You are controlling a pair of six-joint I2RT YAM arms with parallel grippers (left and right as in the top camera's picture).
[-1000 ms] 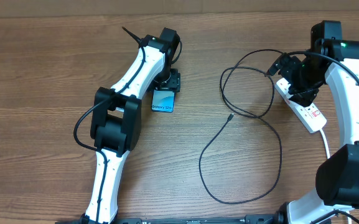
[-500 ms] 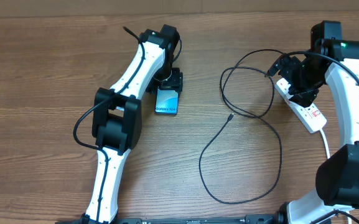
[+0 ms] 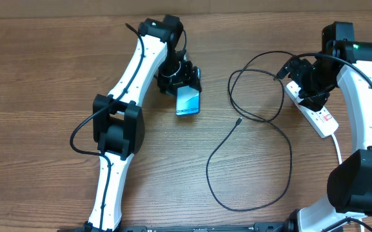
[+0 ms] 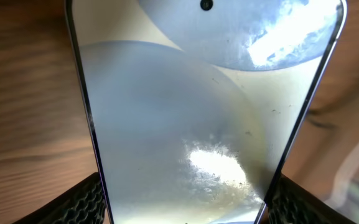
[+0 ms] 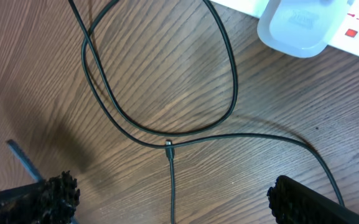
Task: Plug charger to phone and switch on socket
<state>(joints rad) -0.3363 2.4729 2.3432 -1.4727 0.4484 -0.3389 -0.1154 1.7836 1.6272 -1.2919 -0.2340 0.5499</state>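
Note:
My left gripper is shut on the phone, whose blue-teal screen shows below the jaws in the overhead view. The phone's screen fills the left wrist view, held between the two fingers. The charger's thin black cable loops over the middle of the table, its small connector lying free right of the phone. The connector also lies in the right wrist view. The white socket strip lies at the right, a white plug in it. My right gripper is open above the strip's left end.
The strip's thick white cord runs down the right side. Red switches show on the strip's face. Bare wooden table lies around the cable loops.
My left gripper has carried the phone to the right and turned it, bringing it closer to the cable's connector. The right arm has not moved.

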